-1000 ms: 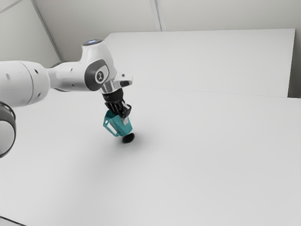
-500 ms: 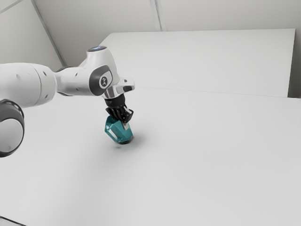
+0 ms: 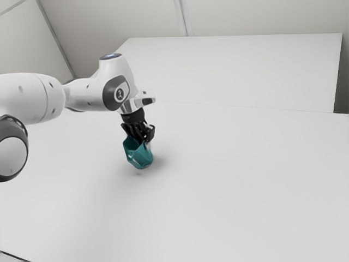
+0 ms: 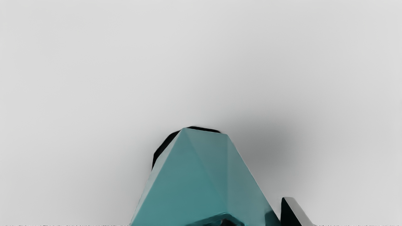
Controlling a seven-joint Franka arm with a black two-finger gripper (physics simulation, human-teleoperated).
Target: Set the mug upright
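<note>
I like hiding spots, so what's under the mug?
A black patch, maybe shadow, peeks out from under the mug on the table. The mug hides the rest.

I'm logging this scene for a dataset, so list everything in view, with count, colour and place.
mug: one, teal, at the gripper, tilted over the table
table: one, very light grey, beneath the mug and the arm
dark patch: one, black, around part of the mug's far end in the wrist view; possibly a shadow
flat panel: one, white, behind the table in the exterior view
walls: pale grey, at the back; exact count unclear
thin line: one, dark, lower corner at the exterior view's left; what it is, I cannot tell
gripper: one, black, at the mug
arm: one, white with dark joints, coming in from the exterior view's left
</note>
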